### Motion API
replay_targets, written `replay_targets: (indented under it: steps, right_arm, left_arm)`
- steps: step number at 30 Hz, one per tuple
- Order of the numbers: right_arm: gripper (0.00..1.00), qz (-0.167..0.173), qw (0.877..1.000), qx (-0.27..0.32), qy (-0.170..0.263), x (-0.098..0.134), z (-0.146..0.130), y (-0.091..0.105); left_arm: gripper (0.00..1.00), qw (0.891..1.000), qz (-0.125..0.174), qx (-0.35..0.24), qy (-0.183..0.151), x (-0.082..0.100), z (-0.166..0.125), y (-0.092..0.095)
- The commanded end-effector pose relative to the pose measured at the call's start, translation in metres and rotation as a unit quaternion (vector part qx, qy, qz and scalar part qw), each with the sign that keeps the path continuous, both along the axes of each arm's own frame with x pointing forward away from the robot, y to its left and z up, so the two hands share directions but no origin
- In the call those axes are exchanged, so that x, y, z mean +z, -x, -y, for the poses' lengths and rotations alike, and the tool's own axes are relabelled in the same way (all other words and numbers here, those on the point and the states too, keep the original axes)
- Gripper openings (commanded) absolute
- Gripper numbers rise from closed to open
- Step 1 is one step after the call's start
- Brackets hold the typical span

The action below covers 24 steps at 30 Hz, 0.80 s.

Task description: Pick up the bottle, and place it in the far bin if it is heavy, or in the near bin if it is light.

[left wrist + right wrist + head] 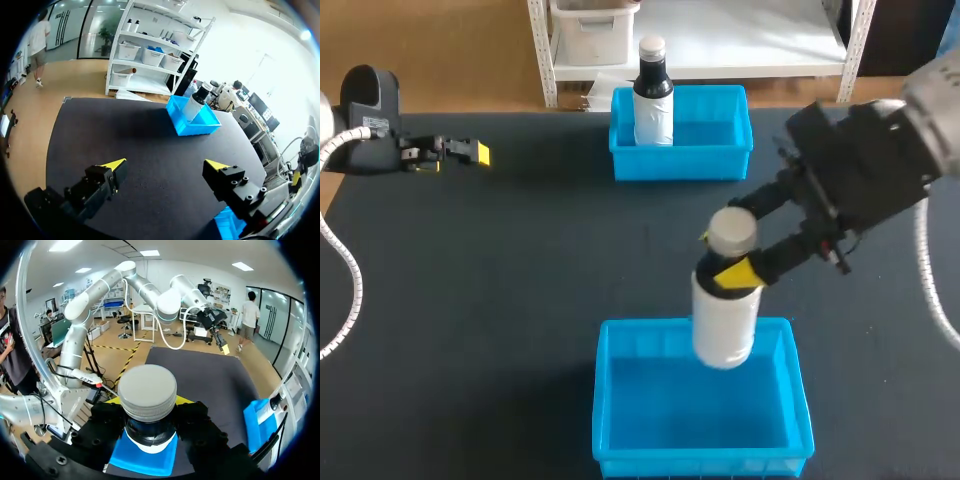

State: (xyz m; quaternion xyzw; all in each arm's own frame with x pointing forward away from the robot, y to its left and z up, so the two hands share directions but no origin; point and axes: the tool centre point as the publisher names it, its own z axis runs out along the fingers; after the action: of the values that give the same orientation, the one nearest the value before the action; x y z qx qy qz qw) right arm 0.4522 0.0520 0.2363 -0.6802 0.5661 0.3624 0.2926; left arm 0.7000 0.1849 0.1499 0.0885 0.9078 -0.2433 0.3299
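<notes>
White bottle [725,320] with a pale cap [731,229] hangs roughly upright in the right gripper [722,255], whose yellow-tipped fingers clasp it from two sides at the neck, just under the cap. In the head view its lower body is over the far part of the near bin [603,400], showing in front of that bin's back wall; I cannot tell whether its base touches the bin floor. The right wrist view looks down on the cap [147,392] between the dark finger blocks, with the blue of the near bin [145,457] right below it. The right arm comes in from the right side, above the dark table [500,280]. The far bin [730,160] sits at the table's far edge, well apart from the near bin, and holds a dark bottle [653,100] with a white label, standing upright in its left part. The left gripper [470,152] is at the table's far left, well apart from both bins, holding nothing. Its own view shows its fingers [115,165] spread wide over bare table, with the far bin [200,125] and the dark bottle [195,102] ahead of them.
</notes>
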Motion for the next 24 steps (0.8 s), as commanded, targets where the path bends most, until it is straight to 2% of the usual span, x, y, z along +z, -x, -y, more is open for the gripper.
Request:
replay_targets:
  steps: [1, 9, 15, 24]
  right_arm:
    - [0.0, -0.014, 0.999, 0.04, -0.003, -0.011, -0.02, -0.006]
    - [0.0, -0.017, 0.997, 0.079, -0.008, -0.026, -0.037, 0.002]
    - [0.0, -0.029, 0.996, 0.085, -0.015, -0.042, -0.042, 0.002]
    - [0.0, -0.027, 0.995, 0.094, -0.013, -0.061, -0.044, -0.003]
  left_arm:
    - [1.0, 1.0, 0.0, 0.0, 0.0, 0.0, 0.0, 0.0]
    - [1.0, 1.0, 0.0, 0.0, 0.0, 0.0, 0.0, 0.0]
    - [1.0, 1.0, 0.0, 0.0, 0.0, 0.0, 0.0, 0.0]
    - [1.0, 1.0, 0.0, 0.0, 0.0, 0.0, 0.0, 0.0]
